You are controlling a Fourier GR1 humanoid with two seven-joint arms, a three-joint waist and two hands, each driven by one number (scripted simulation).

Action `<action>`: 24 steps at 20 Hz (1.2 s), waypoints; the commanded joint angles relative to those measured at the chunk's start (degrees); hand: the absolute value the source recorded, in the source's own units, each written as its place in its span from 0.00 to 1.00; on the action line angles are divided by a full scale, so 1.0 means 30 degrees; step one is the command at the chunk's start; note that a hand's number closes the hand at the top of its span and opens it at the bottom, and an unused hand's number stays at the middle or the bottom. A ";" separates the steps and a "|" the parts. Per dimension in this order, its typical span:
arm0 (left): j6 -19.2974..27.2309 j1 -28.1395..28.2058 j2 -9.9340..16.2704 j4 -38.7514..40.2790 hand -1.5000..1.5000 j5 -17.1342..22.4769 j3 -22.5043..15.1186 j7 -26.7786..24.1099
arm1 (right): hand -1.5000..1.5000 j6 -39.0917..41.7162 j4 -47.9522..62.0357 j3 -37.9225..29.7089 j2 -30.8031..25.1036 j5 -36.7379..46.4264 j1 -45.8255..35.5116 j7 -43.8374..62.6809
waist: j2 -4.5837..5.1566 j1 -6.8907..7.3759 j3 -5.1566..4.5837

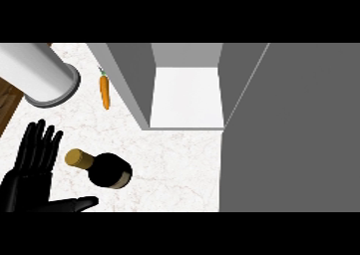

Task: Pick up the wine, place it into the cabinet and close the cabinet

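At the counter's (175, 164) left edge we see the left hand (31, 169) held flat, fingers straight and spread, thumb stretched out to the right, gripping nothing. Just beside it, between fingers and thumb, we find the wine bottle (105, 169) standing apart, untouched. Farther back lie a carrot (105, 92) and a white cylinder (39, 74); rightward, the cabinet (186, 94) stands open.

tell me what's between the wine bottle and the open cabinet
Nothing: in the head view only bare white counter lies between the wine bottle and the cabinet.
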 commanded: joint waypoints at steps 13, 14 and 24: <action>-0.1834 -0.1424 -0.0008 0.6181 0.00 -0.0644 0.1200 -0.3376 | 0.00 0.0889 -0.0844 -0.0721 -0.0356 -0.1086 0.0888 0.0085 | 0.0002 -0.0074 0.0006; -0.3383 0.0478 0.0569 0.6319 0.00 0.0239 0.2021 -0.5066 | 0.00 0.0156 -0.2427 0.1206 0.0591 0.0460 0.2202 0.0580 | -0.0020 -0.0061 0.0000; -0.2730 -0.1920 -0.0651 1.1083 0.00 -0.1520 0.1228 -0.7010 | 0.00 0.0668 -0.0588 -0.0608 0.0008 -0.0569 0.0581 0.0159 | 0.0003 -0.0065 0.0004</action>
